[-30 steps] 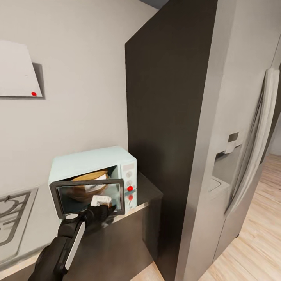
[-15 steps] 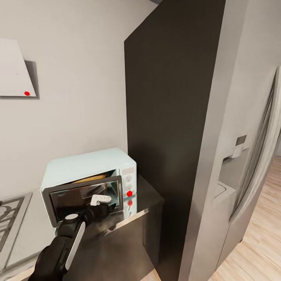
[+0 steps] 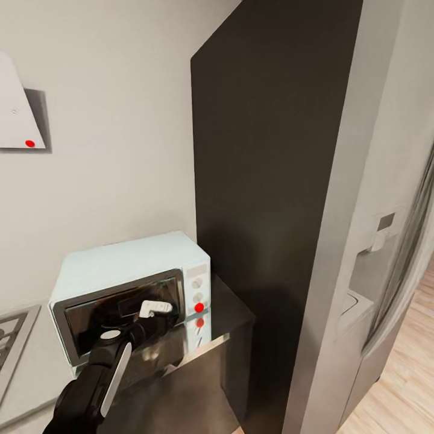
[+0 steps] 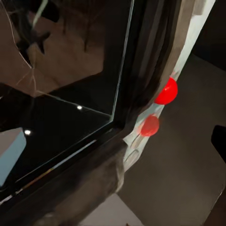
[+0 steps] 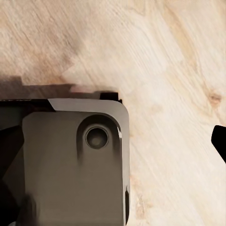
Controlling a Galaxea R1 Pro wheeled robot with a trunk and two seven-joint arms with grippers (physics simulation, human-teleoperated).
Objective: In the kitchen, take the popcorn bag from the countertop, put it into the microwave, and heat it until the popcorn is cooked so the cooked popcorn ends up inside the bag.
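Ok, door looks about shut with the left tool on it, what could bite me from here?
1. In the head view the left tool sits against the microwave door glass; pushing further could shove the microwave across the countertop.
2. The red dot and knobs lie close beside the tool; a sideways slip might bump a control.
3. The bag is hidden behind dark glass, so its position can't be confirmed.

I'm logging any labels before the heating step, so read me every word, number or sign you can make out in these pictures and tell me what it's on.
No text can be read.
The microwave: white knobs and a red dot on its control panel, no legible markings.
The extractor hood: a red dot, no lettering.
The fridge dispenser: too blurred to read.
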